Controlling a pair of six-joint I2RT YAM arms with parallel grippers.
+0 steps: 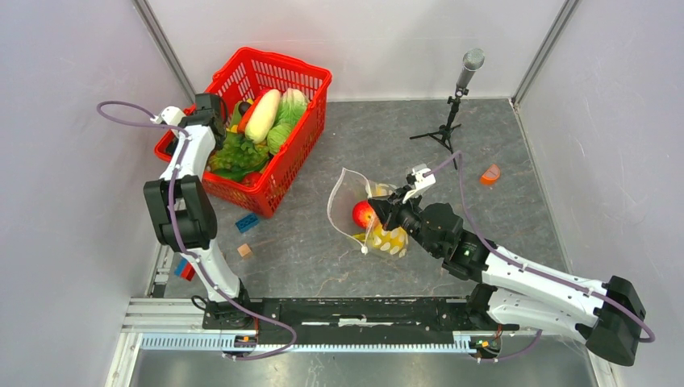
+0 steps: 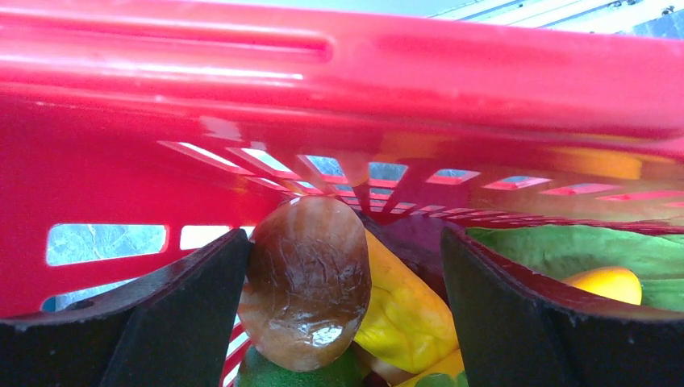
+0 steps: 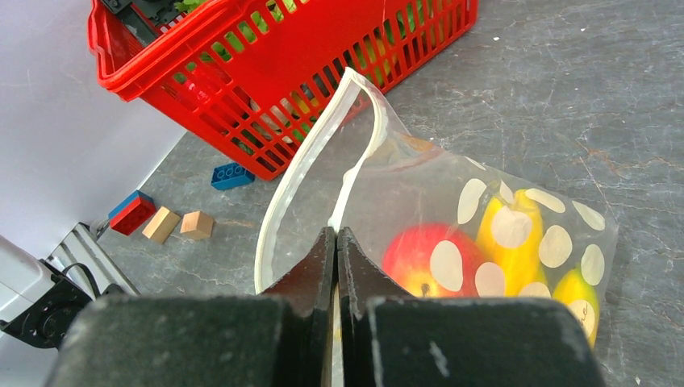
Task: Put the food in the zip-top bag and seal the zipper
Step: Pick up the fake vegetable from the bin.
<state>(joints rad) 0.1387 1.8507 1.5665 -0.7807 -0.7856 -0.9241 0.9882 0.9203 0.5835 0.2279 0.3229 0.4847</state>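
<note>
The red basket (image 1: 300,68) at the far left holds food: a white radish (image 1: 263,115), cabbage (image 1: 289,121) and green leaves. My left gripper (image 1: 230,113) is inside it, open. In the left wrist view its jaws (image 2: 345,242) straddle a brown mushroom-like piece (image 2: 306,282) and a yellow piece (image 2: 403,314). The dotted zip-top bag (image 1: 347,201) lies mid-table with a red apple (image 1: 363,214) and yellow fruit (image 1: 389,239) inside. My right gripper (image 3: 335,234) is shut on the bag's zipper (image 3: 306,157) and holds the mouth open and raised.
A microphone on a tripod (image 1: 456,97) stands at the back right. An orange piece (image 1: 490,173) lies to the right of it. A blue brick (image 1: 247,223), a wooden cube (image 1: 244,251) and a red brick (image 3: 133,214) lie in front of the basket.
</note>
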